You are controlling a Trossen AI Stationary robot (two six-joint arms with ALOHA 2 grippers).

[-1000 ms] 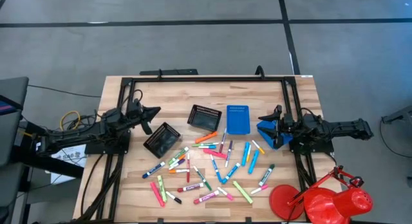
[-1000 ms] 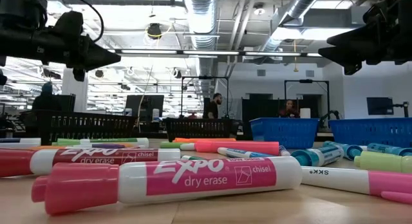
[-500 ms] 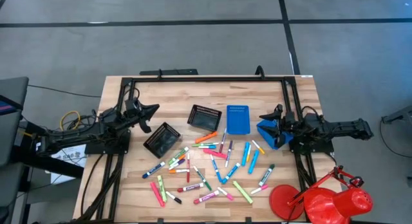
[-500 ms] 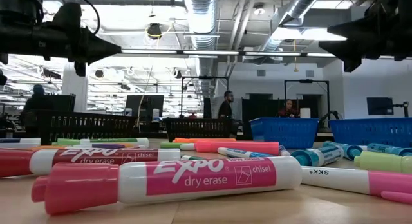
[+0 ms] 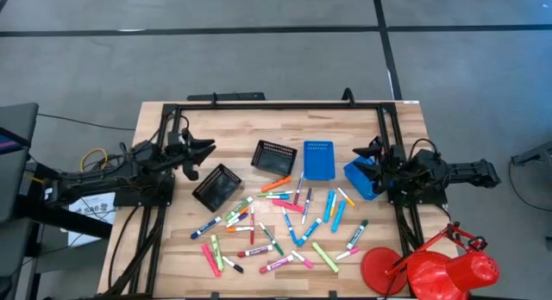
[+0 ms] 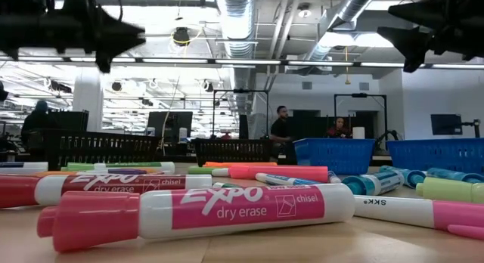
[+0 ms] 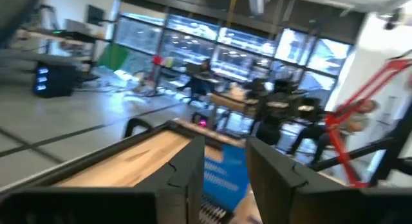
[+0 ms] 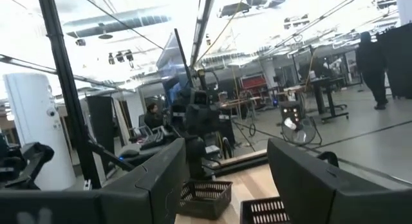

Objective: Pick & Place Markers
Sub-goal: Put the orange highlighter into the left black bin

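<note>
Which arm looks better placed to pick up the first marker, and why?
Probably the right. Its gripper is open above the blue tray, beside the markers. The left gripper, also open, has the black tray between it and the pile.

From directly overhead we see the whole table [image 5: 172, 119]; our low camera sits among the markers [image 6: 197, 214], facing the room. Wrist cameras look outward past raised fingers.

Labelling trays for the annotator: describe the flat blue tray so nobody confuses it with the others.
On the wooden table, find the row of four trays above the marker pile. The flat blue tray is third from the left, between a black tray and a tipped blue tray. It alone sits level, a tall open-topped rectangle.
</note>
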